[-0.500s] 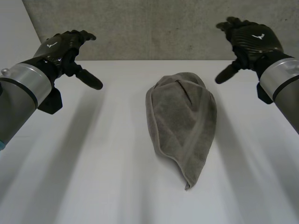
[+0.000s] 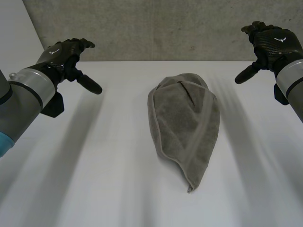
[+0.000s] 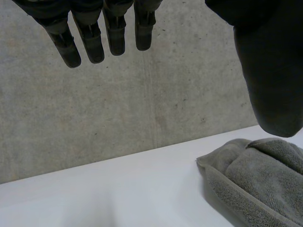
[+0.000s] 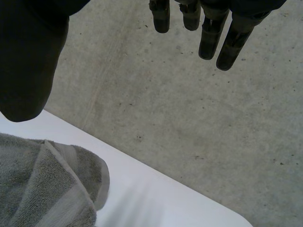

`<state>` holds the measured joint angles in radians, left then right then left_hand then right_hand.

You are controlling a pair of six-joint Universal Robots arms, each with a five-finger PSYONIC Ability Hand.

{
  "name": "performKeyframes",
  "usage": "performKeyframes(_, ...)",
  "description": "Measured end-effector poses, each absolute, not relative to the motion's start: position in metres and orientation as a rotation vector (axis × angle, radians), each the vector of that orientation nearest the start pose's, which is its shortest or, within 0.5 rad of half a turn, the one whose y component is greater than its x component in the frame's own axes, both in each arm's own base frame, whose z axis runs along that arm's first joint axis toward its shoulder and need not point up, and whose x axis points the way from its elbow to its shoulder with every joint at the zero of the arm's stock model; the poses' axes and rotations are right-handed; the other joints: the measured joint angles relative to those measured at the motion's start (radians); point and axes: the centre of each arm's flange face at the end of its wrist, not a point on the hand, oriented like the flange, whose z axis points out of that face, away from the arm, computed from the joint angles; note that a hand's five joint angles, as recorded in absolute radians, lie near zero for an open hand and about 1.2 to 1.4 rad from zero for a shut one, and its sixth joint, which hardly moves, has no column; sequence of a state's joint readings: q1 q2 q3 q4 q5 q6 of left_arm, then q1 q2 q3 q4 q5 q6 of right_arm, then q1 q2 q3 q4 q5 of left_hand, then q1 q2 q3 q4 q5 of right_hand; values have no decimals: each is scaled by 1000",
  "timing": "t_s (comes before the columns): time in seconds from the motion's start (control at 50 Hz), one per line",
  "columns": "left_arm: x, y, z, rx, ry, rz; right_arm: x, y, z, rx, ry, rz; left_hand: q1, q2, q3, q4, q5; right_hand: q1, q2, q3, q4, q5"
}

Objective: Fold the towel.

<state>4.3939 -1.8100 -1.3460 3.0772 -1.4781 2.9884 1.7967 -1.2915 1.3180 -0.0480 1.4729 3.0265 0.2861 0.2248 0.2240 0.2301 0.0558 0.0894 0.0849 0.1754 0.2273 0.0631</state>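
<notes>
**Status: towel [image 2: 184,127] lying free**

The grey towel lies in a loosely folded heap at the centre of the frame on the white table [image 2: 94,189], with its narrow tip pointing toward the lower edge. The left hand [image 2: 64,54] hovers at upper left with fingers extended and thumb out, holding nothing. The right hand [image 2: 273,43] hovers at upper right in the same relaxed, empty pose (each is well apart from the cloth). A grey concrete wall [image 2: 156,28] spans the top of the frame behind the table.

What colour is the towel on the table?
Plain grey-brown towel, no pattern; clearest in the head view.
</notes>
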Motion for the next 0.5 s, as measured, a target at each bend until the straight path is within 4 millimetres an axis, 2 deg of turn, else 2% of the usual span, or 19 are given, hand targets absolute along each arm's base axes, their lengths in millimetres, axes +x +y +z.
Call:
performKeyframes(0.38, -240, -297, 296, 315, 2600, -2351, 223, -331, 295, -476, 2045, -2117, 0, 0, 0, 0, 0, 0, 0, 0, 0, 0)
performKeyframes(0.5, -241, -297, 296, 329, 2598, -2351, 232, -322, 283, -556, 2081, -1994, 0, 0, 0, 0, 0, 0, 0, 0, 0, 0)
